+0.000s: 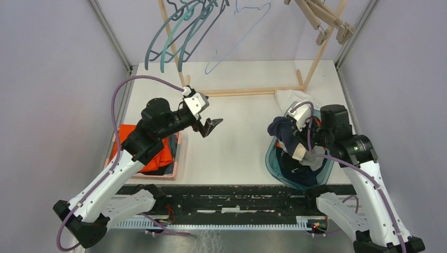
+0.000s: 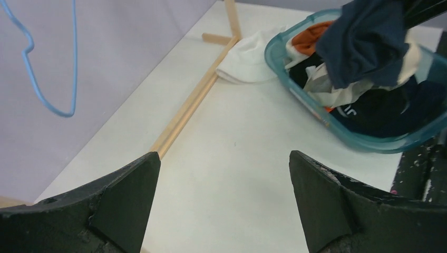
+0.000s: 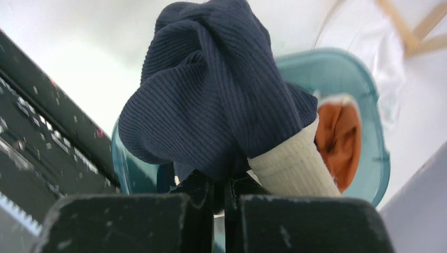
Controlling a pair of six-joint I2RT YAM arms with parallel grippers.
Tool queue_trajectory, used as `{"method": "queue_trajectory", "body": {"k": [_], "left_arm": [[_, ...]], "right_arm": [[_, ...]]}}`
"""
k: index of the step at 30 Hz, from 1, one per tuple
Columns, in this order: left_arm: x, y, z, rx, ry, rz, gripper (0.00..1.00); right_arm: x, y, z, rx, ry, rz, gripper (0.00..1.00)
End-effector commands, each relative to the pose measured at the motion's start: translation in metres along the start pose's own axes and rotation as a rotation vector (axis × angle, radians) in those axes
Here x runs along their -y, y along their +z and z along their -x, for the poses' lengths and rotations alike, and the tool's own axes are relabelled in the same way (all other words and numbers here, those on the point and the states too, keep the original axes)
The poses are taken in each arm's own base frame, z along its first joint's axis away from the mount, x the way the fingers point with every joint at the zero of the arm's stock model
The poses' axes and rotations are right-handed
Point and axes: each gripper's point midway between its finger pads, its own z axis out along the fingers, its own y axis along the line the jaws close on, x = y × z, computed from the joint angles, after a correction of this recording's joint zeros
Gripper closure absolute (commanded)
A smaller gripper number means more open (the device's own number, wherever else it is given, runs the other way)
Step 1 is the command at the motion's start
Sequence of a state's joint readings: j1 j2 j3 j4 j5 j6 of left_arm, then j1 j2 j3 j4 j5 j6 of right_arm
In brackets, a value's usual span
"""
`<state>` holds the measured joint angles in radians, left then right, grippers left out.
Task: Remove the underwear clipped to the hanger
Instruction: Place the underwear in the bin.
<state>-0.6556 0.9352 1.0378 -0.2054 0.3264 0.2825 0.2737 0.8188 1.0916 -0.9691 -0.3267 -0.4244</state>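
White tabletop, lilac walls; left fingers spread wide, empty, right fingers pinched on navy underwear over teal bin

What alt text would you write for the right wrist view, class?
The right gripper is shut on navy ribbed underwear with a cream waistband, bunched above a teal tub holding an orange garment.
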Motion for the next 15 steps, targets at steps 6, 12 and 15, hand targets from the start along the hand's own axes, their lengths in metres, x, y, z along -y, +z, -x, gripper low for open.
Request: {"method": "queue_trajectory", "body": {"k": [6,12,15], "left_arm": [[-0.025,-0.020,-0.023,-0.102,0.159,0.135,0.02],[-0.024,-0.028,-0.033,-0.131,0.204,0.141,0.01],[-0.025,-0.030,-0.040,-0.154,0.212,0.147,0.01]], "right_arm": [[-0.015,0.007,-0.085,-0.358,-0.077,0.122,0.94],[-0.014,0.028,-0.130,-0.514,-0.136,0.179,0.97],[-0.009,0.038,-0.148,-0.571,-0.163,0.176,0.97]]}}
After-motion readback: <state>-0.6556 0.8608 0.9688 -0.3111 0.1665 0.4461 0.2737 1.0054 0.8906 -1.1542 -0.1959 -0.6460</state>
